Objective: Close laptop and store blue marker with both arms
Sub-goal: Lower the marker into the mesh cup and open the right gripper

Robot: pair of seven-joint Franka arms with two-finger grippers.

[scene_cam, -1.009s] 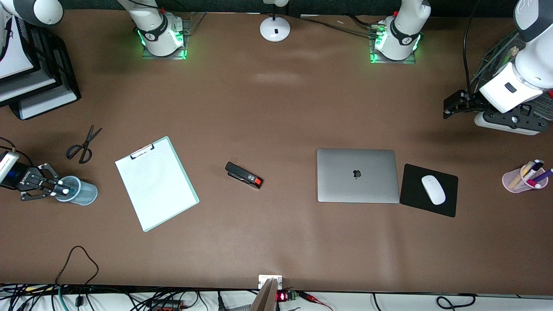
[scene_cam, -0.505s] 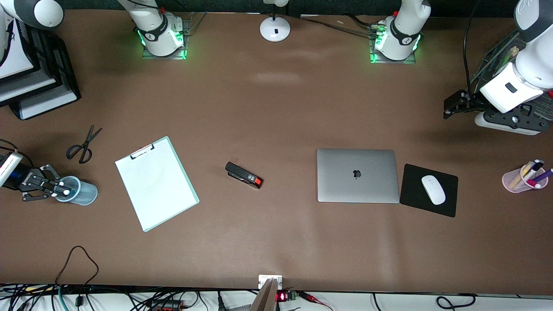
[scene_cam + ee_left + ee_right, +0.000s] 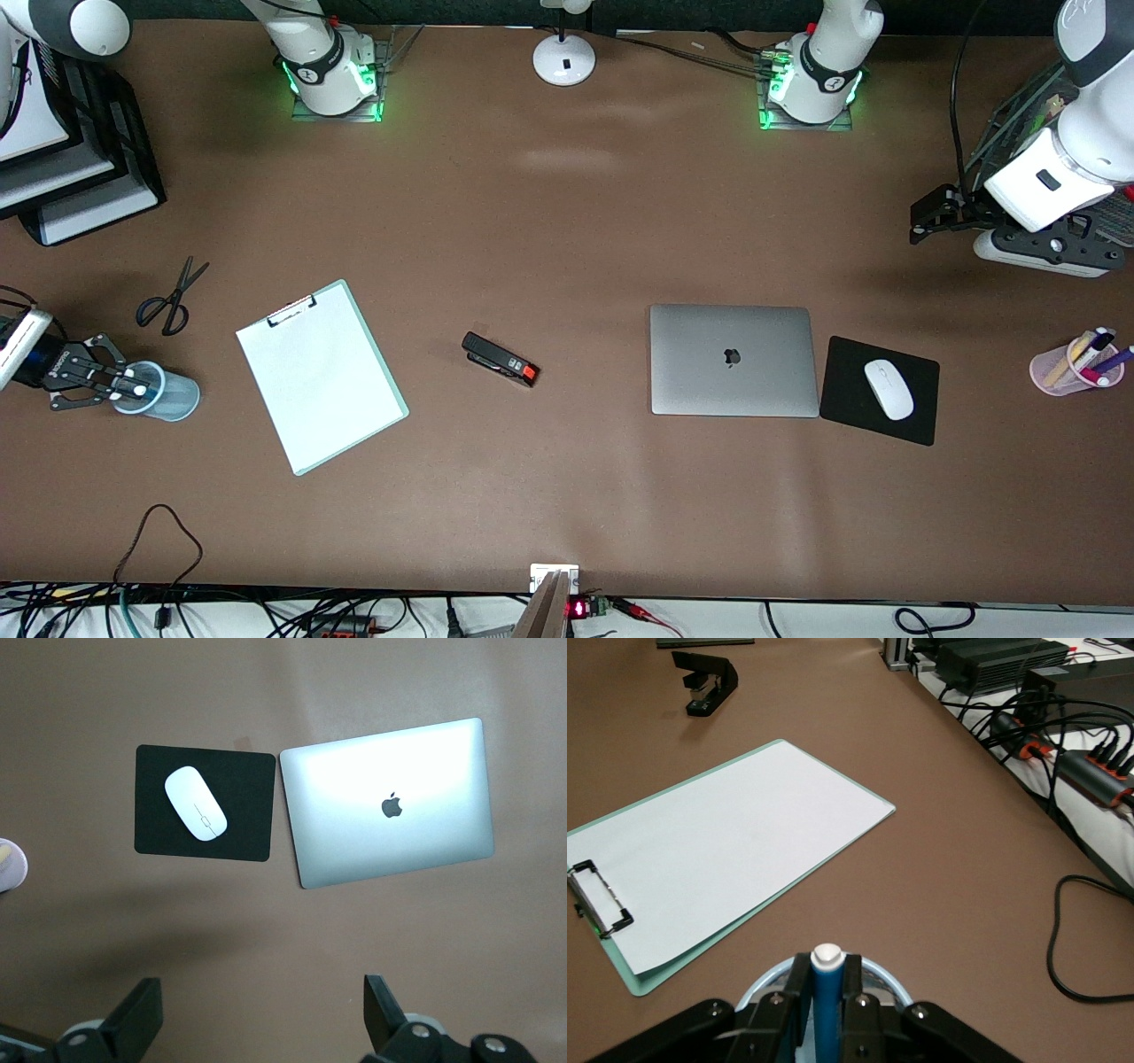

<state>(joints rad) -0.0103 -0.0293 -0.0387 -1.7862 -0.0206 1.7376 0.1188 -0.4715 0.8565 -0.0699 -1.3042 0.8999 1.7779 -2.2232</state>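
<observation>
Worktop (image 3: 567, 221): brown, carries everything; largest first below.
Laptop (image 3: 733, 360): lid down flat, logo up, beside the mouse pad (image 3: 879, 390) toward the left arm's end; that half of the task looks finished.
Clipboard (image 3: 321, 374): lies near the cup, toward the right arm's end; keep the arm off it.
Blue cup (image 3: 168, 392): upright; the target for storing.
Left gripper (image 3: 928, 215): fingers apart, empty, waiting high near its end of the worktop.
Right gripper (image 3: 827, 992): clamped on the blue marker, over the cup's rim.
Blue marker (image 3: 827, 997): upright, whitish end up, lower part inside the cup.
Advice: lower it straight, then release.
</observation>
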